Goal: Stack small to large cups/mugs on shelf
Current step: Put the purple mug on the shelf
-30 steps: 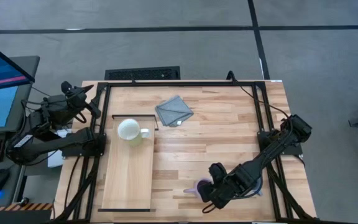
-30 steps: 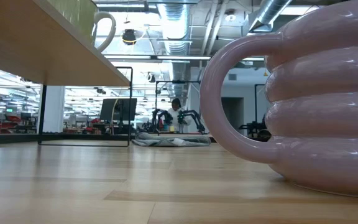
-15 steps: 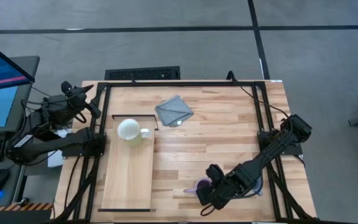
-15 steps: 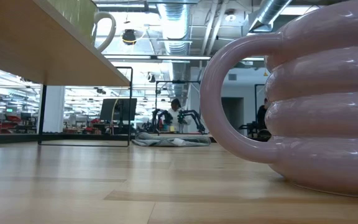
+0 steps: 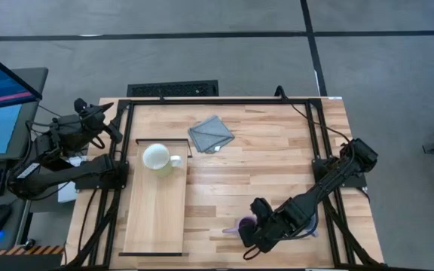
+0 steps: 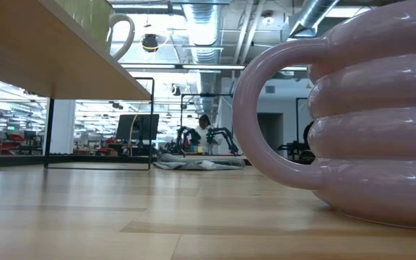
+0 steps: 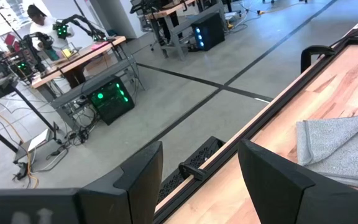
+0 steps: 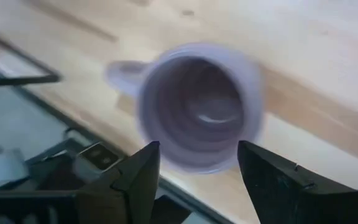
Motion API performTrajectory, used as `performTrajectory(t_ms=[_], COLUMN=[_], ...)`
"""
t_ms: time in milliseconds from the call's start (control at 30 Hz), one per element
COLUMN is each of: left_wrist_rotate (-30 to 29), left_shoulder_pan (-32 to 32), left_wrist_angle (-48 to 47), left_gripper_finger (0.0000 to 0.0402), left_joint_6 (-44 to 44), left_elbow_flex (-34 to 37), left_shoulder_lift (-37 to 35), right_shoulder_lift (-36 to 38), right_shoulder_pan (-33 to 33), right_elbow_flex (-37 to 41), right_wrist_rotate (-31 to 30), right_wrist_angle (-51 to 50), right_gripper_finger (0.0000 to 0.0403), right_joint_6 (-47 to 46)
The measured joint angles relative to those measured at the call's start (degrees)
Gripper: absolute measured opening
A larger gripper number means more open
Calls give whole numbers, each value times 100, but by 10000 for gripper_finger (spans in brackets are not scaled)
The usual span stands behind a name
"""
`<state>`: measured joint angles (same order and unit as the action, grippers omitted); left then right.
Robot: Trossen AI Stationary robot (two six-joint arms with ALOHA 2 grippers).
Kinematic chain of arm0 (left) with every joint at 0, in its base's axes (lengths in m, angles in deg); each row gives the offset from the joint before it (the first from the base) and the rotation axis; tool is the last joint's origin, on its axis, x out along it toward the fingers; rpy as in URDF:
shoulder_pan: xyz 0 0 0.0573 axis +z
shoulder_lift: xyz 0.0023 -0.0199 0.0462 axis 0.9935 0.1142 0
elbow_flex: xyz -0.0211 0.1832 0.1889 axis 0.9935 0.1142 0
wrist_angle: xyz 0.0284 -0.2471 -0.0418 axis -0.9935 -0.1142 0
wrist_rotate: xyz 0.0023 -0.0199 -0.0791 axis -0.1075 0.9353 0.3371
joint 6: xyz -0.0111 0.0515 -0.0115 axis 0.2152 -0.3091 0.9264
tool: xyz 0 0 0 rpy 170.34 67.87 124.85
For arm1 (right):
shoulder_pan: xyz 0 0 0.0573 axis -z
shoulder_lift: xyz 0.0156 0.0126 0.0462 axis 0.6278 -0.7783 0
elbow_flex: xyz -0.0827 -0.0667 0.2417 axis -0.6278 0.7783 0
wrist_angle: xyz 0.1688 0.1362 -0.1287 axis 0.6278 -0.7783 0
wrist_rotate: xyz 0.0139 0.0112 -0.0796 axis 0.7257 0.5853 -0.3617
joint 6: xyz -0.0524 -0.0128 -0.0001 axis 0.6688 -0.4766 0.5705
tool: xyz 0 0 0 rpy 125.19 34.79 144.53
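Observation:
The purple ribbed mug [image 5: 239,225] stands upright on the plank tabletop near its front edge. In the low view [image 6: 367,123] its handle points left. My right gripper [image 5: 249,235] hovers just above it. In the right wrist view [image 8: 197,186] the gripper is open, with one finger on either side of the mug's open mouth [image 8: 197,106], touching nothing. The cream-white mug [image 5: 157,158] stands on the far end of the pale shelf board [image 5: 155,218]. My left gripper [image 5: 114,124] waits open beyond the table's far left corner. The grey-blue mug is partly hidden beneath my right arm.
A grey folded cloth [image 5: 211,133] lies on the tabletop at the back middle, and also shows in the left wrist view [image 7: 344,146]. The dark frame rails [image 5: 224,100] run along the table's edges. Bare planks lie between the shelf and the purple mug.

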<state>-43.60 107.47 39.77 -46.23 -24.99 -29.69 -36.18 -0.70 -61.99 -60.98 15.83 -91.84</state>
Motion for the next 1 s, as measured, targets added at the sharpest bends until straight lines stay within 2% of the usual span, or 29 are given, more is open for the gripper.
performTrajectory(t_ms=[167,733,1000], left_wrist_rotate=[0,11,381], left_shoulder_pan=[-1,0,0], left_wrist_angle=[0,-76,-72], left_gripper_finger=[203,203,203], left_joint_6=[0,11,22], left_elbow_flex=[0,0,0], left_shoulder_lift=[0,0,-1], right_shoulder_lift=[0,0,2], right_shoulder_pan=[0,114,114], right_elbow_flex=[0,21,306], right_wrist_rotate=[-4,-6,112], right_wrist_angle=[-418,-588,-410], right_gripper_finger=[239,239,239], right_joint_6=[-151,-109,-111])
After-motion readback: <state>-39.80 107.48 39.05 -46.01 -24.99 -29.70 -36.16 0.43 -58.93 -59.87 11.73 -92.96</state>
